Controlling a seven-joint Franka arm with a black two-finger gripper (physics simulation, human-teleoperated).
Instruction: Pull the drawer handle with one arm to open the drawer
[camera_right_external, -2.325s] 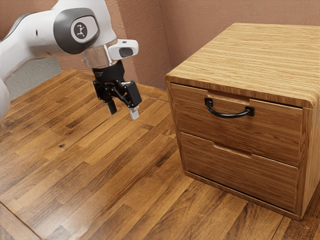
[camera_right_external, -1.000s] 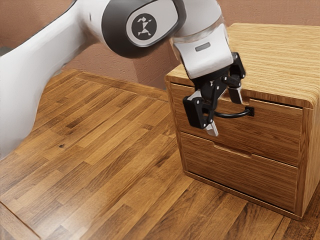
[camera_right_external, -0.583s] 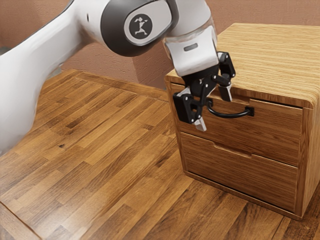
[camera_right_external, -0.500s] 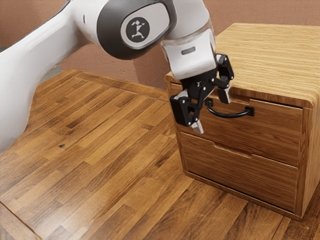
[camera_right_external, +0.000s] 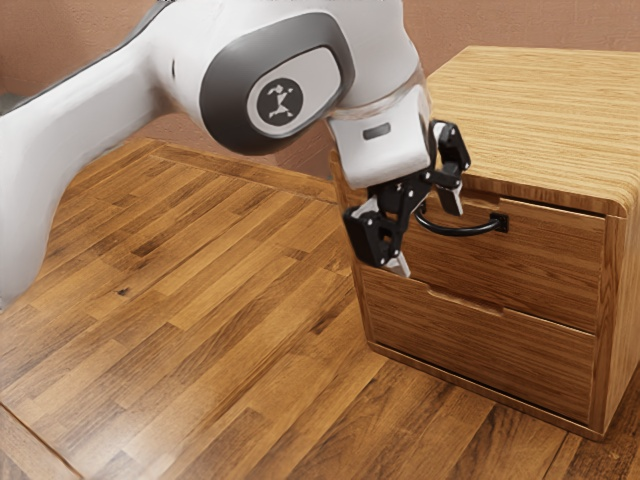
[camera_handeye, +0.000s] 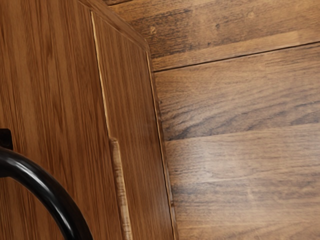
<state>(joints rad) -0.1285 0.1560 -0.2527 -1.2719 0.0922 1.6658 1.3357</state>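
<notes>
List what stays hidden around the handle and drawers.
1. Exterior view: the end of the handle toward the exterior view's left, behind the pincer; contact unclear.
2. Wrist view: most of the handle, cut off by the picture's edge.
3. Exterior view: the inside of the top drawer, behind its front.

Black handle (camera_handeye: 45, 190) on a light wood-grained cabinet (camera_right_external: 530, 110); darker plank floor (camera_right_external: 200, 300).
</notes>
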